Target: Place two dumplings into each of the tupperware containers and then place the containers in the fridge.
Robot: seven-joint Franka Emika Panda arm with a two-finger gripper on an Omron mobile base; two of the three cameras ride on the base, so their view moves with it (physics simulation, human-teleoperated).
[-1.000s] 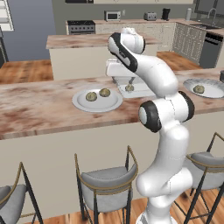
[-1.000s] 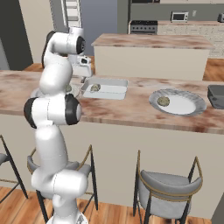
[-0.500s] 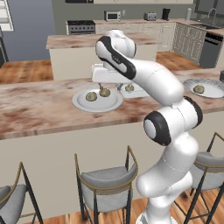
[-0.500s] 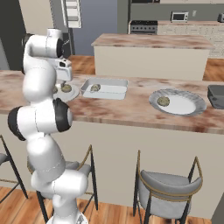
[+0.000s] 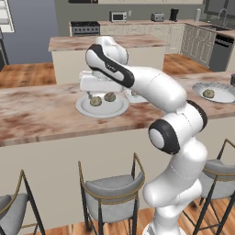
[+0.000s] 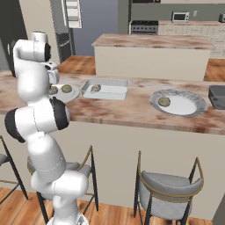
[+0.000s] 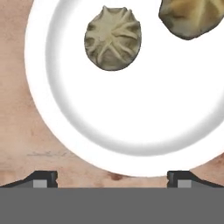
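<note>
White and round, the ceramic plate (image 7: pixel 131 127) is lying under my two-finger gripper (image 7: pixel 112 177), whose jaws are standing wide apart and holding nothing. I am looking along them at the pleated olive-tan dumpling (image 7: pixel 113 38), sitting ahead of my fingertips and centered between them. A browner second dumpling (image 7: pixel 192 17) is resting ahead past my right finger, so the olive one is looking like the nearer pick.

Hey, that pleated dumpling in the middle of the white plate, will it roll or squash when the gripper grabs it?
The dumpling looks round and lumpy, so it may roll on the smooth plate. Its folded pleats suggest soft dough, likely to dent if squeezed.
</note>
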